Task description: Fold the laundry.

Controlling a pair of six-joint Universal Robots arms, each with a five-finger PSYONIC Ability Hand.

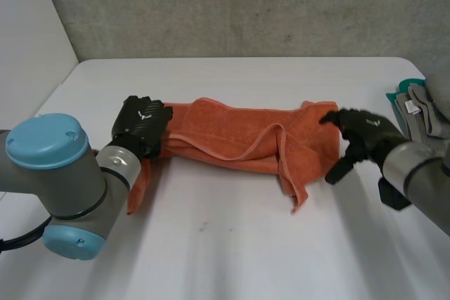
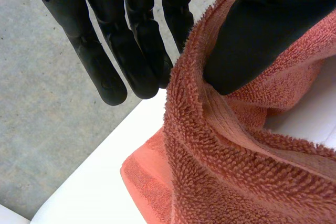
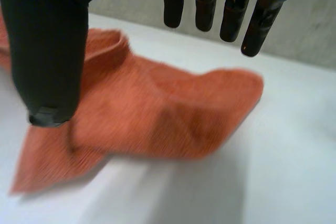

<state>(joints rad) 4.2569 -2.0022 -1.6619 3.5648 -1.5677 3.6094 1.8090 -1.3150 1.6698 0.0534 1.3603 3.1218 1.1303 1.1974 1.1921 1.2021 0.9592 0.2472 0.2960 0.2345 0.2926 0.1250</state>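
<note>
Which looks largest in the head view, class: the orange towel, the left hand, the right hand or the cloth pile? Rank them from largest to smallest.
1. orange towel: clearly the largest.
2. left hand, right hand and cloth pile: these look much alike, and the view's edge cuts the pile off, so no ranking among them.

My left hand covers the towel's end, thumb tip buried in a fold. The head view's edge cuts a folded pile.

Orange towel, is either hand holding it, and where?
The left hand grips the towel. Its end edge is pinched between the thumb and fingers of the left hand, fingers straight; the right hand hovers open.
</note>
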